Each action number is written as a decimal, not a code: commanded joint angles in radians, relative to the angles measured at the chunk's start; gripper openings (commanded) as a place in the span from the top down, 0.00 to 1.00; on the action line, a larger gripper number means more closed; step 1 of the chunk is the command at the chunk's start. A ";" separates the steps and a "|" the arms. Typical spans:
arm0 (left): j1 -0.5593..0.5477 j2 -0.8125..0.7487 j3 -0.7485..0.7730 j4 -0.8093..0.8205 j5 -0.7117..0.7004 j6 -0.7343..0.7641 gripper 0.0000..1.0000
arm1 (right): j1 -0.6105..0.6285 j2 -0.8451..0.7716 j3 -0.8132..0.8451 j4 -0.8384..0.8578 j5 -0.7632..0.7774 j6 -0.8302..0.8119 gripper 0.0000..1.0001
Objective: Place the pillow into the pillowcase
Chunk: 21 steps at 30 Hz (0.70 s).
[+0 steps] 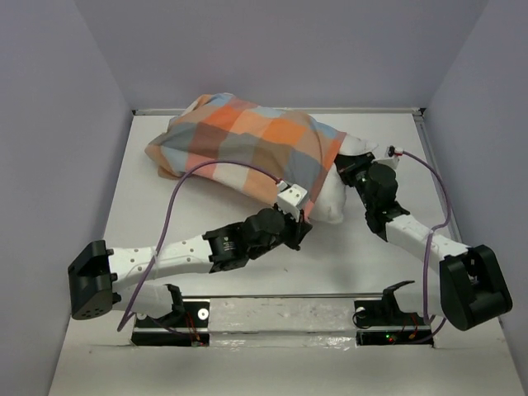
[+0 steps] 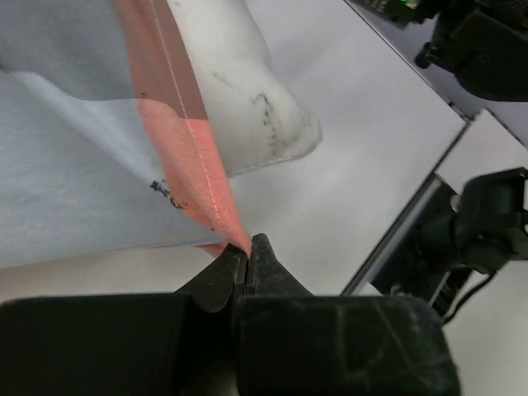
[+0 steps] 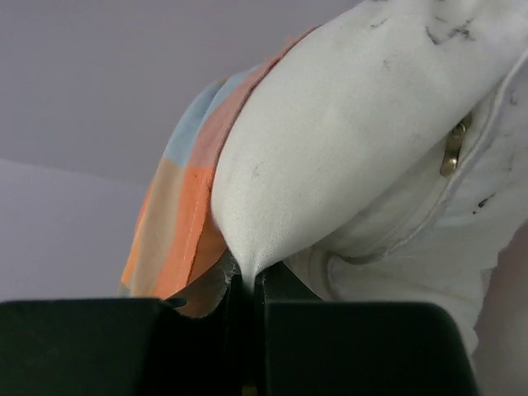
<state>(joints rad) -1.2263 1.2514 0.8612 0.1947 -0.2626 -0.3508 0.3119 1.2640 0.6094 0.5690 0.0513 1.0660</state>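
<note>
- while most of the pillow sits inside the checked pillowcase at the back of the table, its white end pokes out on the right.
- left gripper has its jaws pinched tight on the pillowcase's orange hem.
- right gripper has its jaws squeezed together on a fold of pillow cloth.

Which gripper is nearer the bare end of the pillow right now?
Right. The right gripper pinches the pillow itself; the left gripper holds the pillowcase hem beside it.
</note>
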 commanded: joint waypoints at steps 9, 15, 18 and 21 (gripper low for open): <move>-0.045 -0.064 -0.073 0.187 0.412 -0.185 1.00 | 0.372 0.247 0.096 0.241 0.682 -0.032 1.00; 0.030 -0.096 -0.171 0.235 0.278 -0.224 1.00 | 0.423 0.141 -0.058 0.267 0.627 -0.006 1.00; 0.016 -0.075 -0.154 0.230 0.232 -0.202 1.00 | 0.423 0.080 -0.066 0.154 0.509 0.014 1.00; 0.017 -0.134 -0.177 0.151 0.105 -0.185 1.00 | 0.423 -0.027 -0.123 0.086 0.374 -0.045 0.93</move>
<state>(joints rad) -1.2030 1.2057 0.6849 0.2901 -0.0658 -0.5354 0.7376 1.3582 0.5209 0.7082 0.5522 1.0557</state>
